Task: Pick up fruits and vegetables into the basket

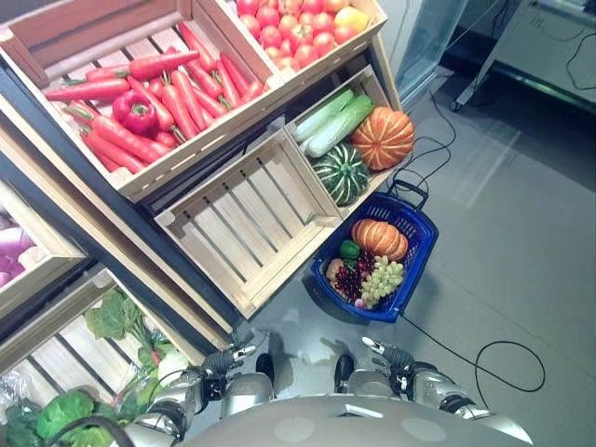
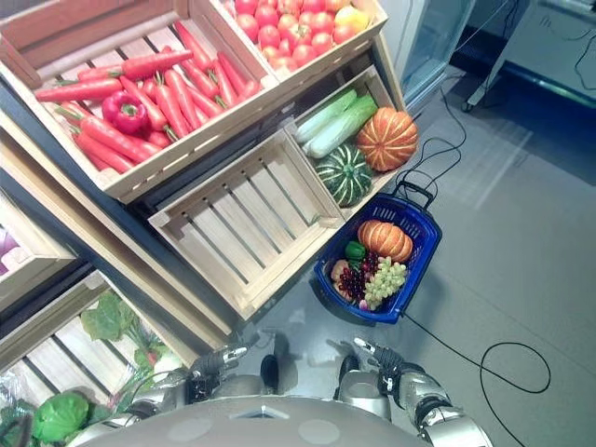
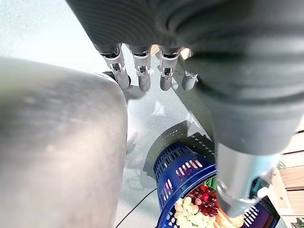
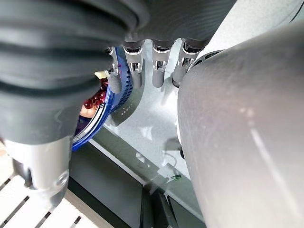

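Left eye view shows the blue plastic slotted basket (image 1: 418, 244) standing on the grey floor (image 1: 521, 242), just beside the corner of the wooden produce stand; it holds a small orange pumpkin (image 1: 379, 238), a green pepper (image 1: 349, 249), a bunch of dark red grapes (image 1: 349, 279) and a bunch of pale green grapes (image 1: 383, 280). Both hands hang well short of the basket, low and close to the robot: the left hand (image 1: 226, 358) and the right hand (image 1: 389, 355), each with fingers straight and relaxed, holding nothing. Beyond the basket, touching its far rim side, a pale wooden crate (image 1: 369, 86) carries a ribbed orange pumpkin (image 1: 383, 137), a green striped squash (image 1: 341, 172) and long pale green vegetables (image 1: 328, 121). Next to that one sits a bare slatted wooden crate (image 1: 244, 212). Higher on the stand lie red carrots (image 1: 168, 98) with a red bell pepper (image 1: 135, 111), and red tomatoes (image 1: 289, 28). Open floor spreads away from the basket on the side opposite the stand.
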Available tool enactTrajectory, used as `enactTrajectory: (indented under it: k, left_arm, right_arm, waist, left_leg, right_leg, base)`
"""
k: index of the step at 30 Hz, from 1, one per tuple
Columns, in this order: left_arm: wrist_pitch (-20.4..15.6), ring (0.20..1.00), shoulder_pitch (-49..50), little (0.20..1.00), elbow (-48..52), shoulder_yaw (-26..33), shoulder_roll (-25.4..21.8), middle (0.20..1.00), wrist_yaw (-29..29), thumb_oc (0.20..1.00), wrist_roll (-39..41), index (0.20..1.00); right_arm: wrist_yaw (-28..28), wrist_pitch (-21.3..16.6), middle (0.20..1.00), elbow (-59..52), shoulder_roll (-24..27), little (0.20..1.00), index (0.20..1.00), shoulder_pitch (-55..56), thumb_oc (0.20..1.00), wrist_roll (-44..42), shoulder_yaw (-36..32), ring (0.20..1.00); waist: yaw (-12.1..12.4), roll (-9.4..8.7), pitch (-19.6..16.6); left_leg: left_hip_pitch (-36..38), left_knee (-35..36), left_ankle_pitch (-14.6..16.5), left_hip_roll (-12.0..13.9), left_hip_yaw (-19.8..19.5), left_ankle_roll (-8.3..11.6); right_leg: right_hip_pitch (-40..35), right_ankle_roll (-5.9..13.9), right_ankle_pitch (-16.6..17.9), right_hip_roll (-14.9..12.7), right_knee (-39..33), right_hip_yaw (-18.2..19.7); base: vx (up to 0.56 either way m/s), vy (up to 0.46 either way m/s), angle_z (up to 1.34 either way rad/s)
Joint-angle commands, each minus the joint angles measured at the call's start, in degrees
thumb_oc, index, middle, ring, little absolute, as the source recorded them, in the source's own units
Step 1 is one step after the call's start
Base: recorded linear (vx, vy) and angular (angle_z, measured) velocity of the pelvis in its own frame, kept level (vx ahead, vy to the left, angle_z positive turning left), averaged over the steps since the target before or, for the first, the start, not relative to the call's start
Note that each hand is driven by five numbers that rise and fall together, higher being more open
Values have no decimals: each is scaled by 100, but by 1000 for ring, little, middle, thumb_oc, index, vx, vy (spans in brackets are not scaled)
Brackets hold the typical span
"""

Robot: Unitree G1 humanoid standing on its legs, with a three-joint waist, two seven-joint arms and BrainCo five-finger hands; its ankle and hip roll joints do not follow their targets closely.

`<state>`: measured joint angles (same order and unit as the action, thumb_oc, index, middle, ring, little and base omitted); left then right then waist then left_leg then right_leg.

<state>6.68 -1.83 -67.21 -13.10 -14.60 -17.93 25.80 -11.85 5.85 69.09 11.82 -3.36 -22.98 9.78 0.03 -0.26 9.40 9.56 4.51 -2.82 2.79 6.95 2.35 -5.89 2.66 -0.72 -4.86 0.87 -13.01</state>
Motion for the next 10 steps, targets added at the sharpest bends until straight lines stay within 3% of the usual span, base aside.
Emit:
enactTrajectory:
  k: [1,6,10]
  left_arm:
    - [478,1000,-235,1000,-366,52,322,1000,-192,1000,-164,1000]
    - [888,1000,-376,1000,-533,-5,335,1000,-331,1000,-492,1000]
    - [920,1000,-394,1000,-570,41,343,1000,-266,1000,-602,1000]
  right_arm:
    - [-85,410,1000,272,-8,1000,1000,-107,1000,244,59,1000]
    - [-327,659,1000,441,23,1000,1000,-99,1000,361,76,1000]
    - [-385,695,1000,474,27,1000,1000,-117,1000,436,110,1000]
  waist:
    - [65,4,188]
    - [53,40,52]
    - [61,47,0]
  left_leg:
    - [-121,-473,798,-426,78,-337]
    - [40,-326,775,-445,71,-344]
    - [82,-339,796,-460,60,-348]
  right_leg:
    - [-86,190,-279,-38,310,-99]
    - [-254,188,-291,-31,219,-153]
    - [-321,175,-315,-35,201,-173]
  base:
    - [-4,29,-4]
    - [0,3,2]
    - [4,5,3]
